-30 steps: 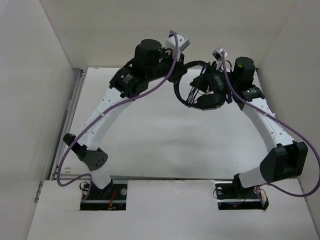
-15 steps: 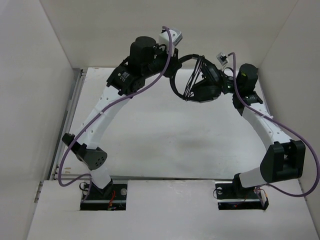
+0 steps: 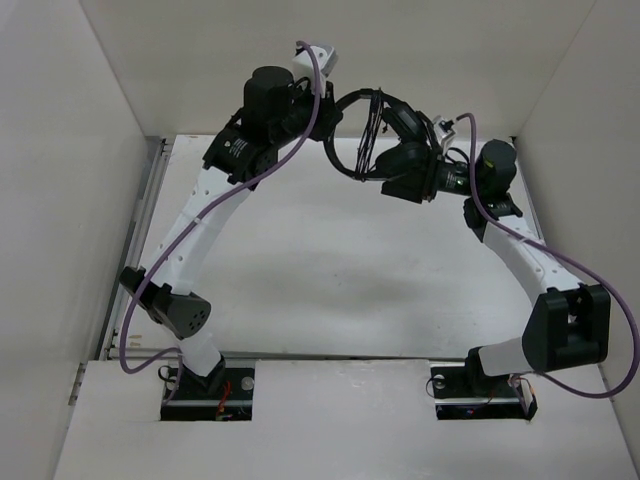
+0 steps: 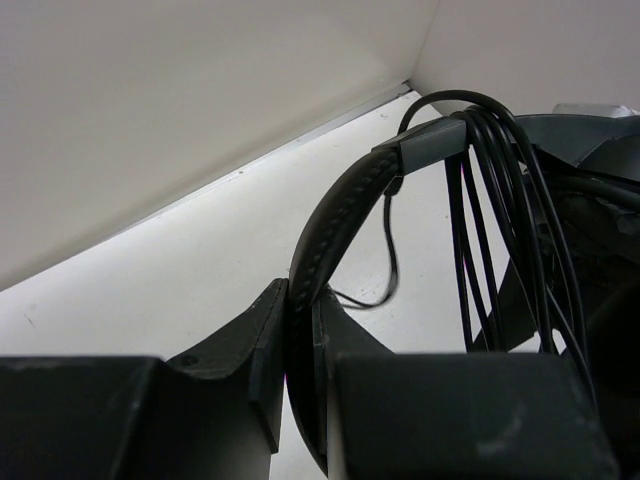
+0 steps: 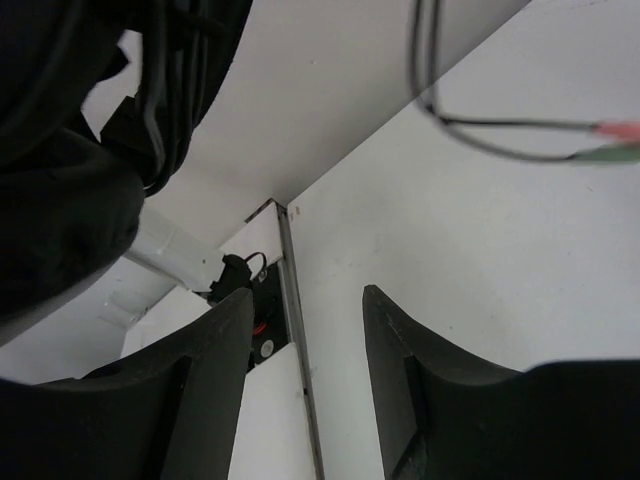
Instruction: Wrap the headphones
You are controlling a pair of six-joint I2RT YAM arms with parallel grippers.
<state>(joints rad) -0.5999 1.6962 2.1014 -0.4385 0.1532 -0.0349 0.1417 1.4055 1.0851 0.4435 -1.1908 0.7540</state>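
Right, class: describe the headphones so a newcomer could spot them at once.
Find the white table and look above its far edge. There the small black padded-headband headphones are held up in the air, pinched in the left arm's fingers. Unlike the thick purple robot cables, their thin black cord is looped over the headband.

Your left arm (image 3: 200, 215): held high, reaching toward the far wall.
Your left gripper (image 4: 300, 335): jaws pinched on the headphones (image 4: 340, 210) at the headband.
Your right arm (image 3: 520, 250): held high, wrist pointing left.
Your right gripper (image 5: 305, 330): fingers parted.
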